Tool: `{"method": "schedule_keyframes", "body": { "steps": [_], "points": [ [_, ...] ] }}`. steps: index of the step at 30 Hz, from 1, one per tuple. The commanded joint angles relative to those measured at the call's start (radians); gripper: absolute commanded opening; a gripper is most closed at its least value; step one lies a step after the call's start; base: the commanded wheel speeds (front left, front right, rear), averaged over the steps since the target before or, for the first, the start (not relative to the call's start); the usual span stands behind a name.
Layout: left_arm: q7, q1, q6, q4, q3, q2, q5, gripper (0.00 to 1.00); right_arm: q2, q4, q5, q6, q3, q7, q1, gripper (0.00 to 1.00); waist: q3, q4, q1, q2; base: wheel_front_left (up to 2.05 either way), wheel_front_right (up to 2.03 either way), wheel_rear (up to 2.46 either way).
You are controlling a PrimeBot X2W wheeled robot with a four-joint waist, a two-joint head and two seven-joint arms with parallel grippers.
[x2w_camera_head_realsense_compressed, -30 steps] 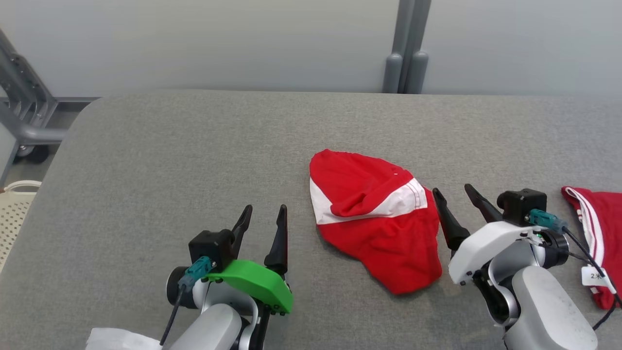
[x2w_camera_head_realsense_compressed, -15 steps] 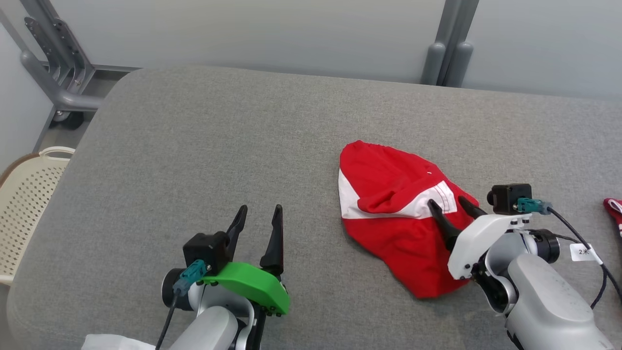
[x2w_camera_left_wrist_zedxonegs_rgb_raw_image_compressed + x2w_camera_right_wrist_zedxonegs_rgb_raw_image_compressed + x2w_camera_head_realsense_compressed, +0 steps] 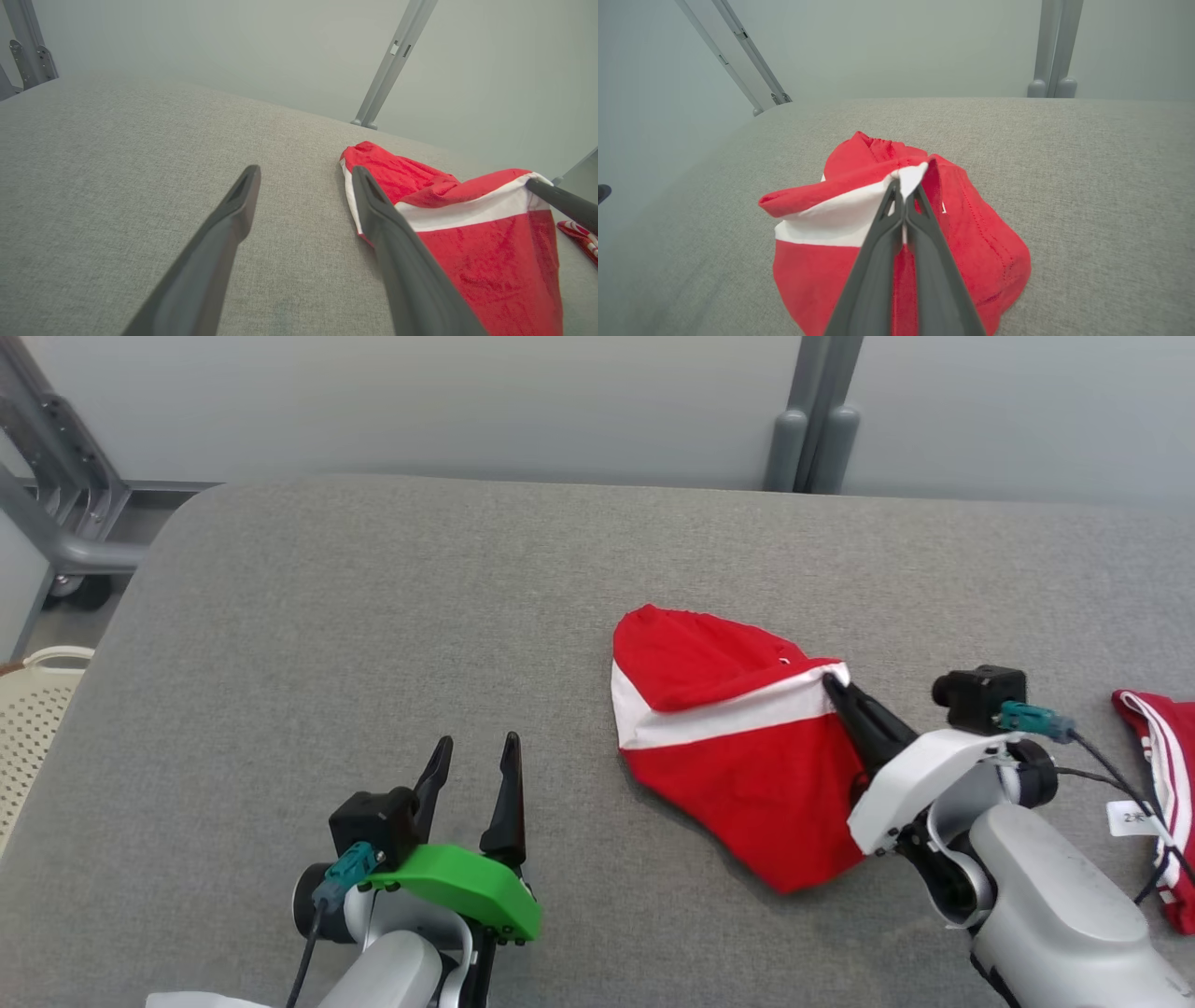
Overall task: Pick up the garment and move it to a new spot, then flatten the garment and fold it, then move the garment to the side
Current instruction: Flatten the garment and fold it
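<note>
Red-and-white garment (image 3: pixel 738 756) is bunched on the grey table (image 3: pixel 373 616), right of centre. Its white band's corner is clamped between the right gripper's (image 3: pixel 831 685) closed fingers. The left gripper (image 3: pixel 477 743) is held spread apart, near the garment's left side, clear of the cloth.

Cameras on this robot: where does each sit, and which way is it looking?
Head view: on the robot's head, looking forward and down at the grey table; shows both arms, the open left hand and the right hand pinching the red garment.
Left wrist view: on the left wrist, looking along that hand's two spread fingers across the table.
Right wrist view: on the right wrist, looking along its closed fingers at the garment.
Shared: both wrist views see the red garment.
</note>
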Motion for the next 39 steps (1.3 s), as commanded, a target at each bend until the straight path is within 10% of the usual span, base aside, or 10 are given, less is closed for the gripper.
{"method": "schedule_keyframes", "body": {
  "steps": [1, 13, 36, 38, 39],
  "points": [
    [0.0, 0.018, 0.0, -0.001, 0.007, 0.005, 0.001, 1.0, -0.025, -0.031, 0.026, 0.0, -0.031, -0.012, 0.032, 0.0, -0.006, -0.035, 0.0, 0.0, 0.0, 0.0, 0.0],
    [0.0, 0.01, -0.01, 0.008, 0.012, -0.003, 0.005, 1.0, -0.113, -0.02, -0.026, 0.0, -0.183, 0.04, 0.131, 0.0, 0.01, -0.073, 0.0, 0.0, 0.0, 0.0, 0.0],
    [0.003, 0.012, -0.02, 0.016, 0.017, -0.004, 0.01, 1.0, -0.089, 0.135, -0.243, 0.0, -0.248, -0.038, 0.113, 0.0, 0.009, -0.094, 0.0, 0.0, 0.0, 0.0, 0.0],
    [0.003, 0.006, -0.023, 0.02, 0.014, -0.006, 0.009, 1.0, -0.083, 0.156, -0.253, 0.0, -0.246, -0.045, 0.096, 0.38, 0.006, -0.097, 0.0, 0.0, 0.0, 0.0, 0.0],
    [0.003, 0.005, -0.024, 0.023, 0.013, -0.008, 0.008, 1.0, -0.078, 0.165, -0.255, 0.0, -0.244, -0.05, 0.091, 1.0, 0.003, -0.099, 0.0, 0.0, 0.0, 0.0, 0.0]
  ]
}}
